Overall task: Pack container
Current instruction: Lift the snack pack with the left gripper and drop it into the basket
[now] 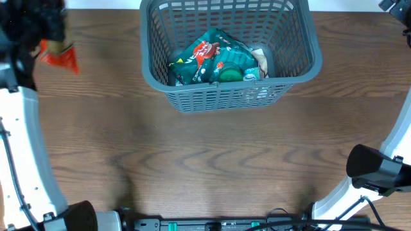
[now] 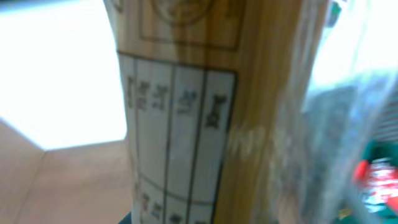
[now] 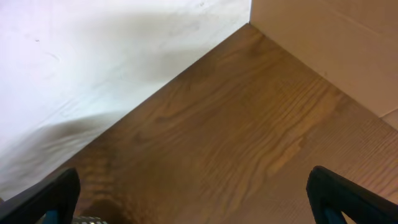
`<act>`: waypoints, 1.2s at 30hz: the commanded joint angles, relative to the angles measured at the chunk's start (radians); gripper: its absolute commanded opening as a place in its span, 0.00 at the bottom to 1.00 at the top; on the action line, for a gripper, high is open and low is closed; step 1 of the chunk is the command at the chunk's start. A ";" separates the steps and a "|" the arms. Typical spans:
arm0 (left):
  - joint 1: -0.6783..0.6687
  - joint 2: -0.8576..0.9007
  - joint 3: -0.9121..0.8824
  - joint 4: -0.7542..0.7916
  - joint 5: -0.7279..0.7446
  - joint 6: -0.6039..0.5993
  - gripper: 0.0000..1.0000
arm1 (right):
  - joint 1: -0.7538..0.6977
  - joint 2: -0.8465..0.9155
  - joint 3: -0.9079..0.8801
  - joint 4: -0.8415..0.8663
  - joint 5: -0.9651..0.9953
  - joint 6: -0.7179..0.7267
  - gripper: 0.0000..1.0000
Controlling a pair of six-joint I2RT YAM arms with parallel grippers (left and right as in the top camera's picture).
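Left jaws pinch an orange snack pack [image 1: 59,56] over the table's [image 1: 192,167] far-left corner, presumably bound for the part-filled basket [image 1: 225,96] at far-middle. Right jaws gape wide, empty, parked aside.

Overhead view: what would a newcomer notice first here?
The dark grey container at the far centre of the table, with green and red snack packs piled inside. Next, the left gripper in the far-left corner, shut on an orange snack pack. That pack's printed panel fills the left wrist view, blurred.
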 commanded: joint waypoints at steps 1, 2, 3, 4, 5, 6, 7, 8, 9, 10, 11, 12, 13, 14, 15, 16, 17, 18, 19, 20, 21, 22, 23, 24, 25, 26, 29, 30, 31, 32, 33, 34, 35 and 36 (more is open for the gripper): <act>-0.103 -0.033 0.079 0.072 0.020 -0.010 0.06 | -0.001 -0.009 0.002 -0.002 0.004 0.012 0.99; -0.134 -0.033 0.084 0.091 0.020 -0.010 0.06 | -0.001 -0.009 0.002 -0.002 0.004 0.012 0.99; -0.170 -0.033 0.086 0.115 0.020 -0.010 0.06 | -0.001 -0.009 0.002 -0.002 0.004 0.012 0.99; -0.201 -0.033 0.086 0.135 0.020 -0.010 0.06 | -0.001 -0.009 0.002 -0.002 0.004 0.012 0.99; -0.235 -0.032 0.086 0.157 0.023 -0.010 0.06 | -0.001 -0.009 0.002 -0.002 0.004 0.012 0.99; -0.265 -0.030 0.086 0.174 0.025 -0.010 0.06 | -0.001 -0.009 0.002 -0.002 0.004 0.012 0.99; -0.297 -0.027 0.086 0.195 0.032 -0.009 0.06 | -0.001 -0.009 0.002 -0.002 0.004 0.012 0.99; -0.329 -0.023 0.086 0.219 0.044 -0.009 0.06 | -0.001 -0.009 0.002 -0.002 0.004 0.012 0.99; -0.354 -0.017 0.086 0.240 0.052 -0.009 0.06 | -0.001 -0.009 0.002 -0.002 0.004 0.012 0.99; -0.380 -0.012 0.086 0.260 0.056 -0.009 0.06 | -0.001 -0.009 0.002 -0.002 0.004 0.012 0.99; -0.407 -0.003 0.086 0.281 0.056 -0.008 0.06 | -0.001 -0.009 0.002 -0.002 0.004 0.012 0.99; -0.429 0.004 0.086 0.297 0.056 -0.008 0.06 | -0.001 -0.009 0.002 -0.002 0.004 0.012 0.99; -0.450 0.012 0.086 0.310 0.057 -0.005 0.06 | -0.001 -0.009 0.002 -0.002 0.004 0.012 0.99; -0.473 0.022 0.086 0.317 0.057 0.000 0.06 | -0.001 -0.009 0.002 -0.002 0.004 0.012 0.99; -0.492 0.030 0.086 0.318 0.057 0.007 0.06 | -0.001 -0.009 0.002 -0.002 0.004 0.012 0.99; -0.512 0.039 0.086 0.316 0.057 0.010 0.06 | -0.001 -0.009 0.002 -0.002 0.004 0.012 0.99; -0.529 0.050 0.086 0.309 0.057 0.010 0.06 | -0.001 -0.009 0.002 -0.002 0.004 0.012 0.99; -0.542 0.060 0.086 0.300 0.057 0.011 0.06 | -0.001 -0.009 0.002 -0.002 0.004 0.012 0.99; -0.552 0.071 0.086 0.288 0.057 0.019 0.06 | -0.001 -0.009 0.002 -0.002 0.004 0.012 0.99; -0.563 0.085 0.086 0.269 0.057 0.036 0.05 | -0.001 -0.009 0.002 -0.002 0.004 0.012 0.99; -0.572 0.095 0.086 0.250 0.057 0.055 0.06 | -0.001 -0.009 0.002 -0.002 0.004 0.012 0.99; -0.581 0.109 0.086 0.227 0.057 0.075 0.06 | -0.001 -0.009 0.002 -0.002 0.004 0.012 0.99; -0.590 0.122 0.086 0.205 0.057 0.092 0.06 | -0.001 -0.009 0.002 -0.002 0.004 0.012 0.99; -0.598 0.134 0.086 0.184 0.057 0.113 0.06 | -0.001 -0.009 0.002 -0.002 0.004 0.012 0.99; -0.608 0.149 0.086 0.159 0.057 0.140 0.06 | -0.001 -0.009 0.002 -0.002 0.004 0.012 0.99; -0.618 0.163 0.086 0.134 0.057 0.168 0.06 | -0.001 -0.009 0.002 -0.002 0.004 0.012 0.99; -0.650 0.201 0.085 0.066 0.057 0.256 0.06 | -0.001 -0.009 0.002 -0.002 0.004 0.012 0.99; -0.658 0.210 0.085 0.050 0.057 0.275 0.06 | -0.001 -0.009 0.002 -0.002 0.004 0.012 0.99; -0.670 0.224 0.085 0.027 0.057 0.299 0.06 | -0.001 -0.009 0.002 -0.002 0.004 0.012 0.99; -0.679 0.234 0.085 0.010 0.057 0.317 0.06 | -0.001 -0.009 0.002 -0.002 0.004 0.012 0.99; -0.689 0.243 0.085 -0.006 0.056 0.335 0.06 | -0.001 -0.009 0.002 -0.002 0.004 0.012 0.99; -0.696 0.251 0.085 -0.016 0.056 0.345 0.06 | -0.001 -0.009 0.002 -0.002 0.004 0.012 0.99; -0.702 0.258 0.085 -0.023 0.056 0.349 0.06 | -0.001 -0.009 0.002 -0.002 0.004 0.012 0.99; -0.706 0.265 0.085 -0.026 0.056 0.349 0.06 | -0.001 -0.009 0.002 -0.002 0.004 0.012 0.99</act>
